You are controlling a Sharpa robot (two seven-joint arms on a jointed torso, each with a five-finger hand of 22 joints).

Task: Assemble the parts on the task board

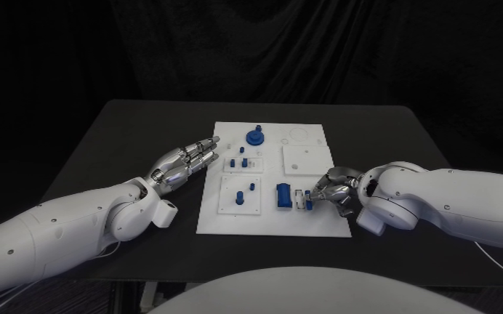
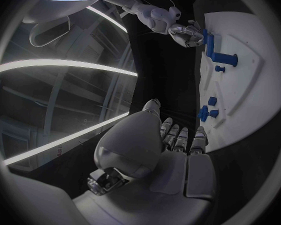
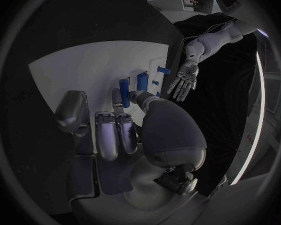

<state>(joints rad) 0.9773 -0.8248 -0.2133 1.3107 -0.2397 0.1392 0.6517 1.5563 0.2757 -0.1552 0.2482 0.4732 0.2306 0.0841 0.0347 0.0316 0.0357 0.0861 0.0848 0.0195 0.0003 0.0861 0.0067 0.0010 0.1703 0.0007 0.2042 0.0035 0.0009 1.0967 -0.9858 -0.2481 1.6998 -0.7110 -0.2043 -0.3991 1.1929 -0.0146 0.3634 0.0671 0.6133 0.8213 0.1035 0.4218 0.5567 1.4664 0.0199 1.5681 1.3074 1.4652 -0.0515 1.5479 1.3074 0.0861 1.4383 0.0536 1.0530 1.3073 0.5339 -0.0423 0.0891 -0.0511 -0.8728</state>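
Blue block [image 1: 283, 196]: upright slab, smooth plastic, on the near right part of the white task board [image 1: 315, 228]; long axis runs away from the robot. Right hand [image 1: 331, 192] just beside it on its right, fingers curled toward it; grip unclear. Left hand [image 1: 187, 161] flat, empty, at the board's left edge, farther off.

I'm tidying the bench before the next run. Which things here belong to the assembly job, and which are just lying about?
Part of the job:
- task board
- blue round part
- blue block part, beside the right robot hand
- small blue pegs
- left robot hand, fingers apart at the board's edge

Just there:
- black table; nothing stray is lying on it
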